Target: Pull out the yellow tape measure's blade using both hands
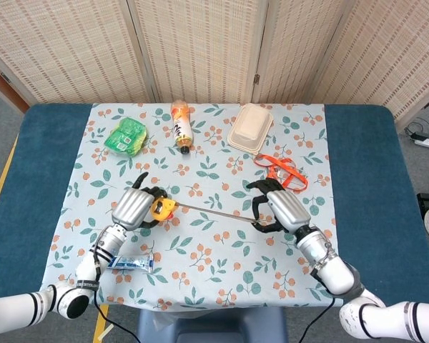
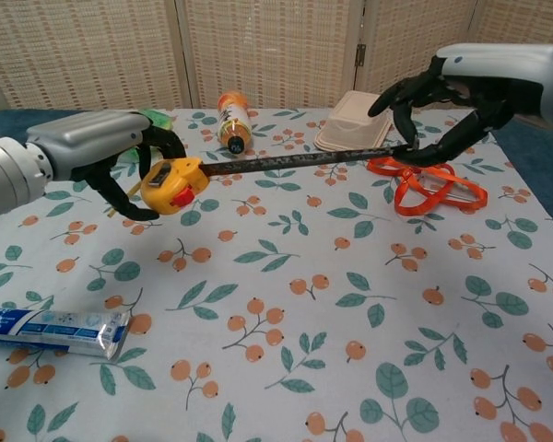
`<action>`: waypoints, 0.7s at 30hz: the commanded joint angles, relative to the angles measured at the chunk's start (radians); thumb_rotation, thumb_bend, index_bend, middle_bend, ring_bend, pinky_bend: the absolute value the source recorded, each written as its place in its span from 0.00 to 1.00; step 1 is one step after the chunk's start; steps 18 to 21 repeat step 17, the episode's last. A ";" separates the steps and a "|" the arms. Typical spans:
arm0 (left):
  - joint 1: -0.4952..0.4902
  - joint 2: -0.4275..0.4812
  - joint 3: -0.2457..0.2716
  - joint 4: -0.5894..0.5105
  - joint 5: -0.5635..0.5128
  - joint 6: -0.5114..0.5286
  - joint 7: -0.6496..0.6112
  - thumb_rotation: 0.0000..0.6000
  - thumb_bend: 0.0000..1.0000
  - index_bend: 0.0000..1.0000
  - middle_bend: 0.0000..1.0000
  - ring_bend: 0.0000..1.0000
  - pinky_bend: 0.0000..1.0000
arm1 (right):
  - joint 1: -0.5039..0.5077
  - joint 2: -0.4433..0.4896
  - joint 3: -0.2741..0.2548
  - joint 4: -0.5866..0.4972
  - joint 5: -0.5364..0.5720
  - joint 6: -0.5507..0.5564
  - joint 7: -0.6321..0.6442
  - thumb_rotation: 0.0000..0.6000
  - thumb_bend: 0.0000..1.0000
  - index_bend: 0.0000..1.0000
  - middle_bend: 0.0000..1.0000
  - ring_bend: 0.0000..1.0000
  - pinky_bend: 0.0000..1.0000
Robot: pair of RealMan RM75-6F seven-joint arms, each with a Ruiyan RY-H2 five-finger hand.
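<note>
My left hand grips the yellow tape measure above the tablecloth, left of centre. A long stretch of blade runs from the case to my right hand, which pinches the blade's end between thumb and fingertips. The blade hangs taut in the air between the two hands. In the chest view the red lock button faces the camera.
An orange strap lies just behind my right hand. A beige box, an orange bottle and a green packet sit at the back. A toothpaste tube lies near the front left edge.
</note>
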 commanded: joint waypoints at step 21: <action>0.049 -0.008 0.022 0.229 0.130 -0.044 -0.272 1.00 0.33 0.60 0.59 0.47 0.00 | -0.248 0.257 -0.093 -0.026 -0.346 0.150 0.371 1.00 0.55 0.75 0.21 0.11 0.00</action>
